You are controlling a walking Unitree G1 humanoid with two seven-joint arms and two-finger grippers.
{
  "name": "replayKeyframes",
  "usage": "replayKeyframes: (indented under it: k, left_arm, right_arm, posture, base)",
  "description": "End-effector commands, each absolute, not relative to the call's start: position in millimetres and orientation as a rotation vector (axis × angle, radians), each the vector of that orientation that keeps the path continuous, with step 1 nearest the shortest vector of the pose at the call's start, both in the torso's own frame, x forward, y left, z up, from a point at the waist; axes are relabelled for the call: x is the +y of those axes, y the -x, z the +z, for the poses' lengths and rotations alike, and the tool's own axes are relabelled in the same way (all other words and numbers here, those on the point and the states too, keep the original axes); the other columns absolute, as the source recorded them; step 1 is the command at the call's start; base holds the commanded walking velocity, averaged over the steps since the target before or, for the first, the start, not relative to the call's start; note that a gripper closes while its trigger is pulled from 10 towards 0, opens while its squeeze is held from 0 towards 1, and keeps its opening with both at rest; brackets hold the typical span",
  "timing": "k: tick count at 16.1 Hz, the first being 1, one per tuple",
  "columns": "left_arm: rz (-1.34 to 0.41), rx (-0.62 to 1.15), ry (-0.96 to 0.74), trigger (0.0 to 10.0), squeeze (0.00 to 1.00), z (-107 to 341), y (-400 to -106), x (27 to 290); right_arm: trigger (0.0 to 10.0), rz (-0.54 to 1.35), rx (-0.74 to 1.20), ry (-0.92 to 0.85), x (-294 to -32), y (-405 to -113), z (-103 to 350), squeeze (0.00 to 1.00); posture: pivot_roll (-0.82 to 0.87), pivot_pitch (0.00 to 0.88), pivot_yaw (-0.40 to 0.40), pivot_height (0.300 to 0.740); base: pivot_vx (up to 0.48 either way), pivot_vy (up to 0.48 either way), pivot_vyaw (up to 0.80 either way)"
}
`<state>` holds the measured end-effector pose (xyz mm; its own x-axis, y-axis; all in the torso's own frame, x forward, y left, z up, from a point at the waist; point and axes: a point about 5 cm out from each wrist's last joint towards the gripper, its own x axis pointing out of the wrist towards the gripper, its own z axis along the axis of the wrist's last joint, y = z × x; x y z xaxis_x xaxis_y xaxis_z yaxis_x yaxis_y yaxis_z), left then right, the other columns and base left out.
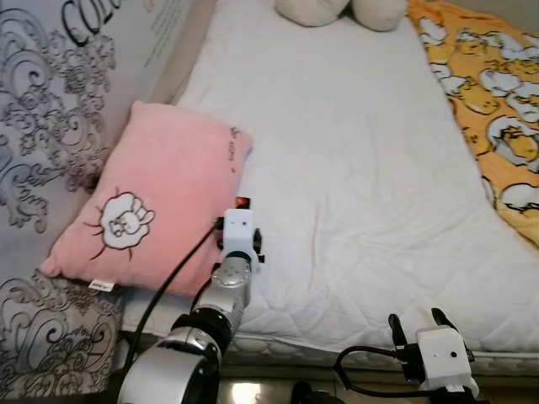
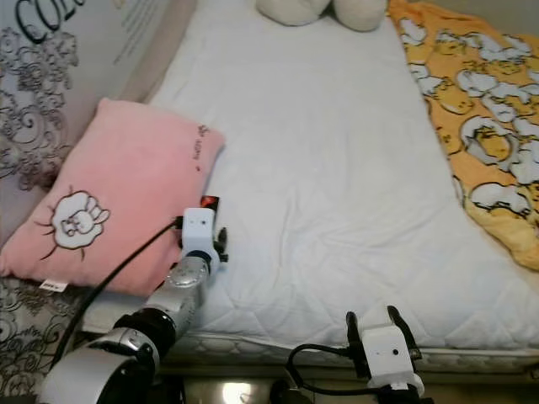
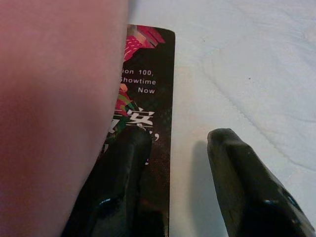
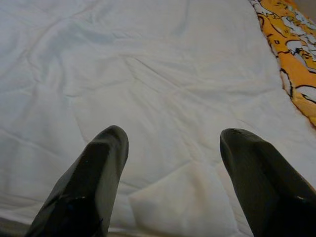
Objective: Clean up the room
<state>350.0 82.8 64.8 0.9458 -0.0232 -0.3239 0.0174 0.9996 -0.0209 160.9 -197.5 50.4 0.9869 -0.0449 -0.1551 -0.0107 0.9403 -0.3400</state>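
The robot stands at the foot edge of a bed [image 1: 354,185] covered in a white quilted sheet, and its left arm reaches out over the mattress toward a pink pillow [image 1: 156,198] that leans at the bed's left side against a grey bedspread [image 1: 42,109] printed with dark scrollwork. The left end effector [image 3: 173,143] sits right at the pillow's inner edge, its two black fingers apart. Between them, flat on the white sheet, lies a thin dark booklet [image 3: 153,98] with white lettering and a pink and green pattern (a small red corner of it also peeks out past the wrist in the head views, just beside the pillow). One finger [image 3: 123,173] rests on or just over the booklet's cover while the other [image 3: 242,182] is over bare sheet beside it, and the booklet's far long edge is tucked under the pink pillow, so part of it is hidden. The right end effector [image 4: 170,143] is held low near the bed's front edge, well apart from the left one, with its fingers spread wide and only white sheet between them. Along the bed's right side lies an orange blanket [image 1: 497,101] patterned with white and yellow cartoon ducks. At the far end of the mattress sit two cream plush shapes [image 1: 341,10], touching the sheet.
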Motion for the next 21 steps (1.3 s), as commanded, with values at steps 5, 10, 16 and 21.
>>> replayKeyframes:
  k: [5, 10, 16, 21]
  left_arm:
    - [-0.025, 0.545, 0.199, 10.0, 0.0, 34.7, -331.2, 75.2]
    - [-0.339, 0.577, 0.364, 10.0, 0.0, 43.7, -310.1, -8.1]
    - [-0.556, 0.178, 0.199, 10.0, 0.0, 110.9, -323.7, -41.1]
    - [-0.574, -0.108, 0.025, 10.0, 0.0, 150.1, -315.1, -13.1]
  right_arm:
    - [10.0, -0.032, 0.189, 0.37, -206.0, -155.6, 48.2, 0.0]
    - [10.0, -0.023, 0.195, 0.383, -209.4, -155.9, 47.8, 0.0]
    - [10.0, -0.021, 0.182, 0.391, -209.3, -158.8, 48.5, 0.0]
    - [10.0, -0.02, 0.175, 0.39, -208.2, -162.1, 47.3, 0.0]
  posture:
    - [-0.03, 0.211, -0.079, 0.74]
    - [-0.02, 0.215, -0.087, 0.74]
    - [-0.01, 0.208, -0.081, 0.74]
    - [0.01, 0.202, -0.077, 0.74]
  base:
    - [0.0, 0.0, 0.0]
    - [0.0, 0.0, 0.0]
    - [0.0, 0.0, 0.0]
    - [0.0, 0.0, 0.0]
